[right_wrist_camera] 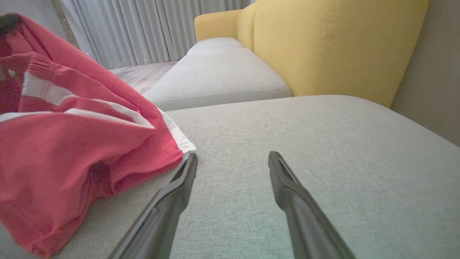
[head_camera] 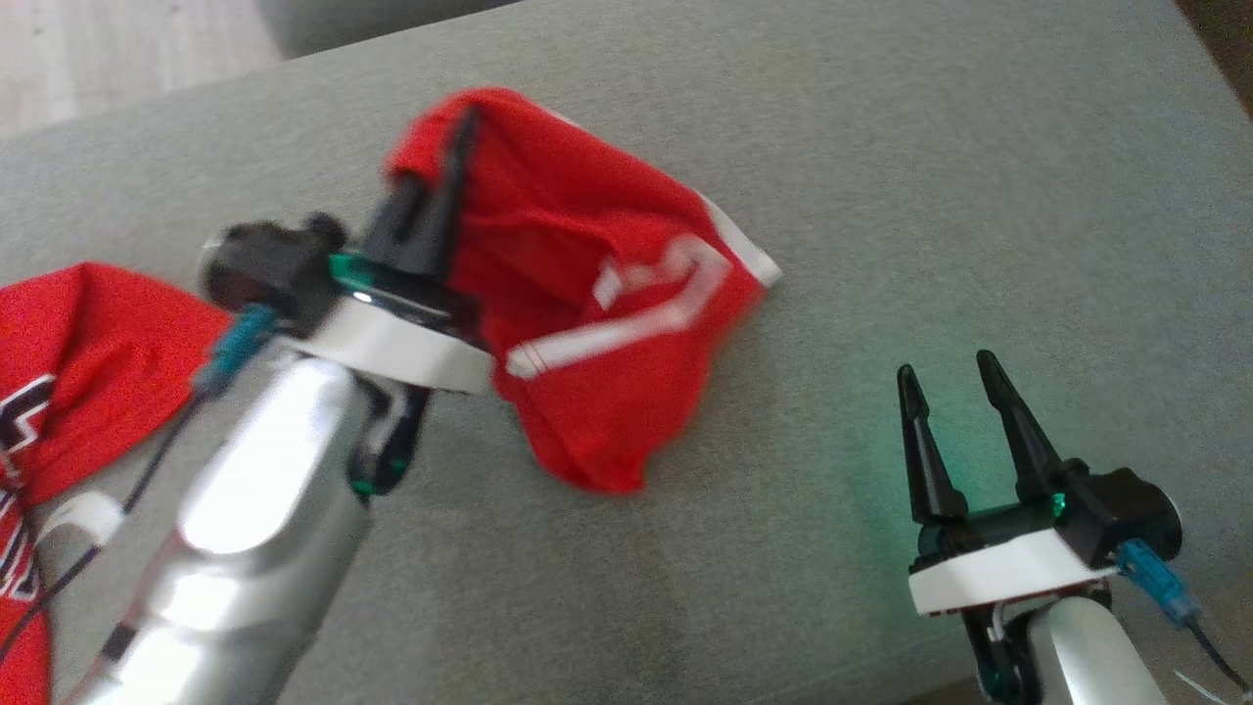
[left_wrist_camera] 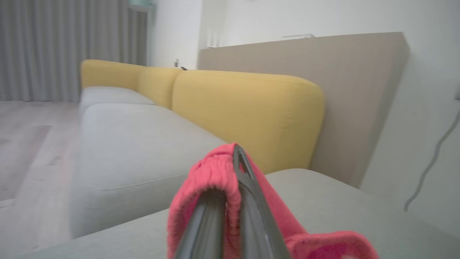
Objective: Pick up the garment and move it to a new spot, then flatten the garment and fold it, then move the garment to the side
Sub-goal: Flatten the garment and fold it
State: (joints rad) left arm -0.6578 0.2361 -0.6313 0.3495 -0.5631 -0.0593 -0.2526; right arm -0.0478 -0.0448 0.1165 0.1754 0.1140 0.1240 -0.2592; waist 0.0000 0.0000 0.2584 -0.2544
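The garment [head_camera: 597, 323] is red with white stripes. It hangs bunched from my left gripper [head_camera: 468, 122], which is shut on its ribbed edge and holds that edge up off the grey cushion [head_camera: 881, 196]. In the left wrist view the red ribbed edge [left_wrist_camera: 215, 172] wraps over my left gripper [left_wrist_camera: 237, 151]. The garment's lower folds rest on the cushion. My right gripper [head_camera: 945, 377] stands open at the lower right, apart from the cloth. In the right wrist view the garment [right_wrist_camera: 72, 144] fills the left side, its white hem appearing next to the left fingertip of my right gripper [right_wrist_camera: 231, 160].
A second red cloth with dark and white print [head_camera: 69, 392] lies at the left edge of the cushion. Yellow sofa backrests [left_wrist_camera: 248, 115] and more grey seats [right_wrist_camera: 215, 72] run beyond. A wooden floor [head_camera: 117, 49] lies past the cushion's far left edge.
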